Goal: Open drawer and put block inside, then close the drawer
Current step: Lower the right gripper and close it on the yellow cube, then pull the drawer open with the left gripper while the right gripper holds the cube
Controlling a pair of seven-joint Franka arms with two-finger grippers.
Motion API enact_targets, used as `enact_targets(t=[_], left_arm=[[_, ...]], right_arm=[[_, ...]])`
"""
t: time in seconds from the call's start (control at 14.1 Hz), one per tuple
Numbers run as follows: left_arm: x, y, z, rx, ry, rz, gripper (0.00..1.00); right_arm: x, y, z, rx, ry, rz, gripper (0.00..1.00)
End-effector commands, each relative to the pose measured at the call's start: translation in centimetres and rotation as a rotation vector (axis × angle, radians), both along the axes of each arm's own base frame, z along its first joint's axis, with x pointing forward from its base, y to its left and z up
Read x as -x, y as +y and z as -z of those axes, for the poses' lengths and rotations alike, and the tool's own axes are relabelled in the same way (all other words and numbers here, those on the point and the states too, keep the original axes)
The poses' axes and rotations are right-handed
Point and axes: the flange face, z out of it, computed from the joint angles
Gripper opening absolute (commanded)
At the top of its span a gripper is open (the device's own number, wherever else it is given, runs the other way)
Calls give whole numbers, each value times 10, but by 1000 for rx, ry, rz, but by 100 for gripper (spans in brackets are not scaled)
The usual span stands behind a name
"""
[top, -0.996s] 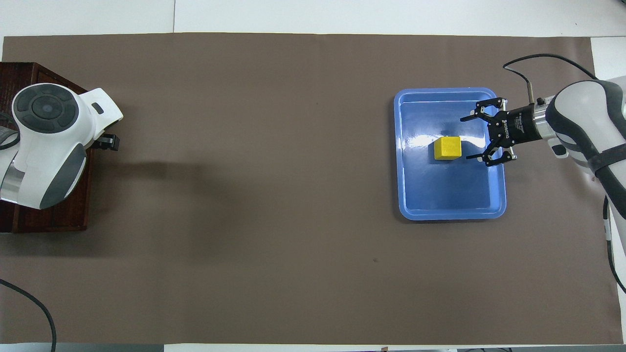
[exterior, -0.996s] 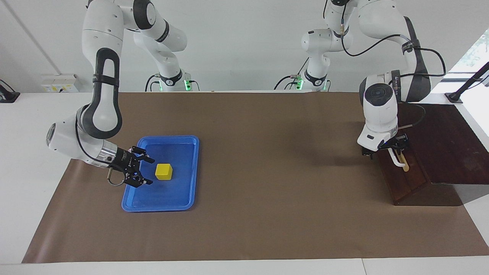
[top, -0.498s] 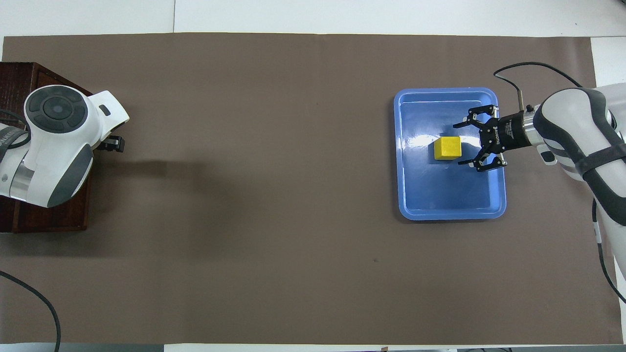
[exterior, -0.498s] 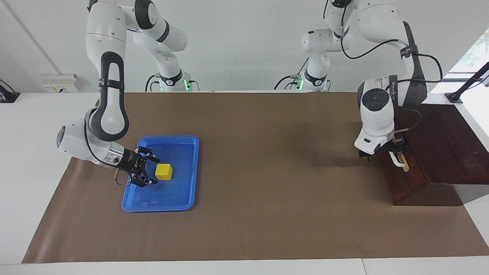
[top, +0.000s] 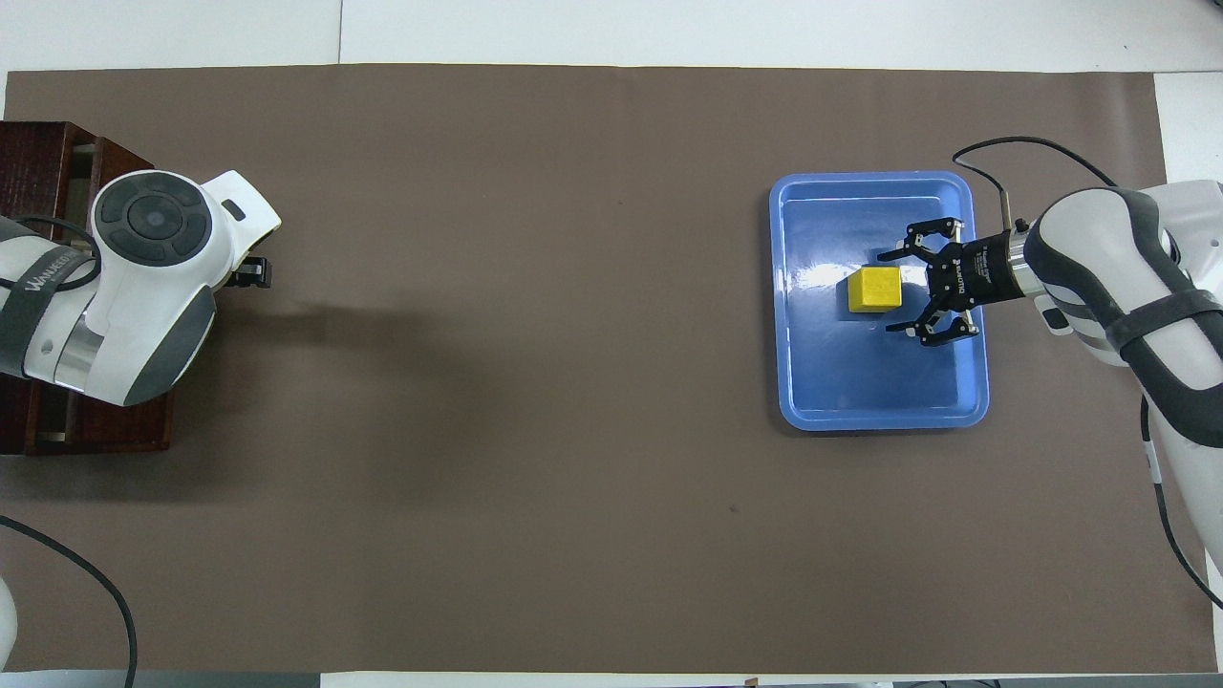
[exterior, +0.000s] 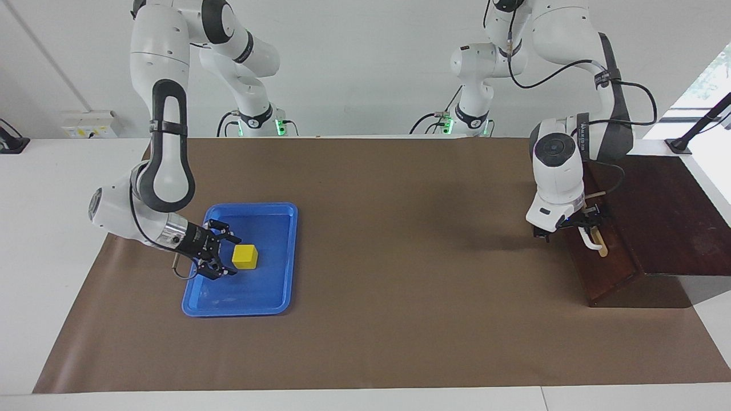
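While I watched from my station, the right claw (exterior: 221, 256) sat low inside the blue tray (exterior: 280, 257), its jaws spread wide and gripping nothing, with the block (exterior: 245, 256) just beside its fingertips and lying straight ahead toward the middle of the tabletop. The block rested flat on the tray floor, near the tray's centre, at the right arm's end of the tabletop (exterior: 400, 319). I judged a short forward push would bracket the cube, with only the low tray rim nearby and nothing in the way. At the left arm's end, the left claw (exterior: 588, 224), released as well, hung at the drawer (exterior: 608, 268) by its white handle (exterior: 594, 242); I could not tell whether it touched.
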Motion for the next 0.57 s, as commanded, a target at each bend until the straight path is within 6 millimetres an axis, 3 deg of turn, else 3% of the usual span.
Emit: enact_targets(t=[0.0, 0.5], left_arm=[[-3, -33, 9, 103, -12, -49, 100], [1, -83, 0, 205, -29, -134, 100]], right_arm=[[10, 1, -3, -7, -4, 35, 99], [15, -1, 1, -1, -14, 25, 94]])
